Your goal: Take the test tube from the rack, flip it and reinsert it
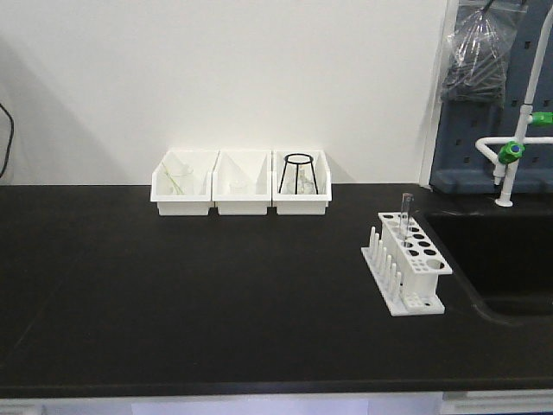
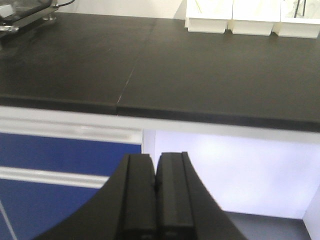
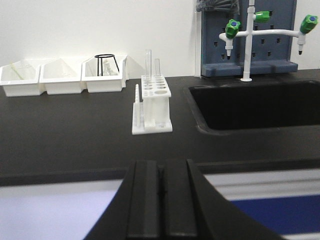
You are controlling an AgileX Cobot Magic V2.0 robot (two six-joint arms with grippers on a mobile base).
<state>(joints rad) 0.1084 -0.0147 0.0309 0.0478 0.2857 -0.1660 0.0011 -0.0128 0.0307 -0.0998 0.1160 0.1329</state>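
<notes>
Left claw (image 2: 156, 200): fingers pressed together, nothing held. It hangs off the table's front edge, and the rack is out of its view

Table (image 1: 173, 285): black top, carries everything below

Three white bins (image 1: 241, 183): in a row against the wall, behind and left of the rack, well apart from it. The bin nearest the rack holds a black wire tripod (image 1: 297, 173)

Rack (image 1: 408, 264): white, stands on the table, pegs along its left side, round holes in the top plate

Test tube (image 1: 404, 212): upright in a hole at the rack's far end, rising clear above the top plate

Sink (image 1: 505, 259): just right of the rack

White tap with green fittings (image 1: 514, 151): behind and right of the rack

Right claw (image 3: 161, 200): fingers closed together, empty. It sits in front of the rack, off the table edge, well apart from it
</notes>
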